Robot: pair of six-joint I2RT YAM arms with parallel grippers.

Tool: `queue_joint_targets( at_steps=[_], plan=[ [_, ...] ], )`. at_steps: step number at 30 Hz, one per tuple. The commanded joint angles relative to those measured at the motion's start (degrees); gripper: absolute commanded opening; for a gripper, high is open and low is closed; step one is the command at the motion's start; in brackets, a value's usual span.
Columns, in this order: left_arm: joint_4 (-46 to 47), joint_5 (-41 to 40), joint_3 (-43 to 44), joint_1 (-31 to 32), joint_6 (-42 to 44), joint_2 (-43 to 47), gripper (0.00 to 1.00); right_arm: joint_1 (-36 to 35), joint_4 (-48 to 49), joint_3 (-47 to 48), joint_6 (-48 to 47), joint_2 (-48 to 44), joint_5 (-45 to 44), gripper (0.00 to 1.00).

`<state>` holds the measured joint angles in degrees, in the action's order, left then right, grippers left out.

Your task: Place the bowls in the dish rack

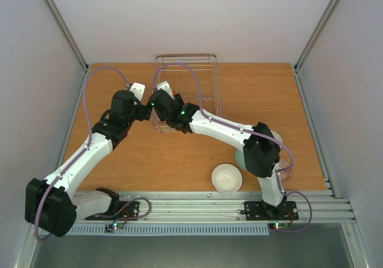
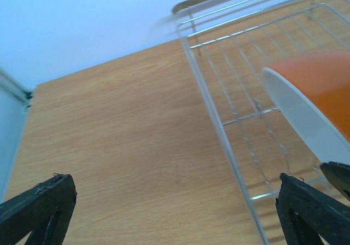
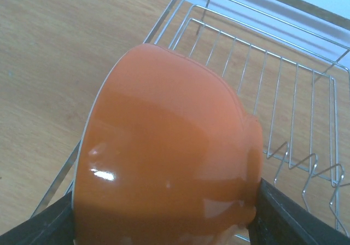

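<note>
My right gripper (image 3: 164, 226) is shut on the orange bowl (image 3: 164, 163), holding it tilted on its side over the left side of the wire dish rack (image 3: 262, 64). In the top view the right gripper (image 1: 160, 103) is at the rack's (image 1: 203, 70) left side, and the wrist hides the bowl. My left gripper (image 2: 175, 223) is open and empty over bare table just left of the rack (image 2: 229, 92); the orange bowl (image 2: 322, 92) shows at its right. A white bowl (image 1: 227, 178) stands near the front edge. A mint-green bowl (image 1: 239, 158) is partly behind the right arm.
A red-and-white patterned bowl (image 1: 286, 170) peeks out beside the right arm's base link. The two wrists are close together at the rack's left side. The rack floor has rows of upright tines (image 3: 306, 168). White walls enclose the wooden table (image 1: 119, 160).
</note>
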<state>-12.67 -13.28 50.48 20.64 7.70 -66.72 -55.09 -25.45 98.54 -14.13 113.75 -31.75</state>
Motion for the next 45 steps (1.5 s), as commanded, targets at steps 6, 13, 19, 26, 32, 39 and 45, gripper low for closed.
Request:
queue_joint_targets(
  at_steps=[6,13,19,26,32,39,45],
  plan=[
    [11.5,-19.0,-0.8,-1.3,2.7,1.4,0.99,-0.8,1.4,6.5,-3.7,6.7,-5.2,0.01],
    [12.1,-22.0,-0.5,-2.9,5.4,2.5,0.99,-0.8,1.3,10.1,-5.4,11.0,-6.3,0.01],
    [11.9,-20.1,-0.5,-2.9,5.2,2.3,0.99,-0.8,0.7,14.3,-7.6,15.9,-10.0,0.01],
    [11.8,-19.1,-0.8,-2.9,5.3,2.1,0.99,-1.3,-0.9,19.0,-8.8,20.6,-15.5,0.01],
    [12.0,-19.0,-1.0,-2.9,5.3,2.0,0.99,-2.6,0.7,22.7,-12.3,24.2,-21.2,0.01],
    [14.0,-21.6,-1.3,-3.0,5.9,2.7,0.99,-2.8,4.1,21.4,-12.4,25.0,-26.1,0.01],
    [14.9,-21.8,-1.5,-2.9,6.1,2.6,0.99,-3.2,11.1,18.8,-17.0,23.5,-29.0,0.01]
  ],
)
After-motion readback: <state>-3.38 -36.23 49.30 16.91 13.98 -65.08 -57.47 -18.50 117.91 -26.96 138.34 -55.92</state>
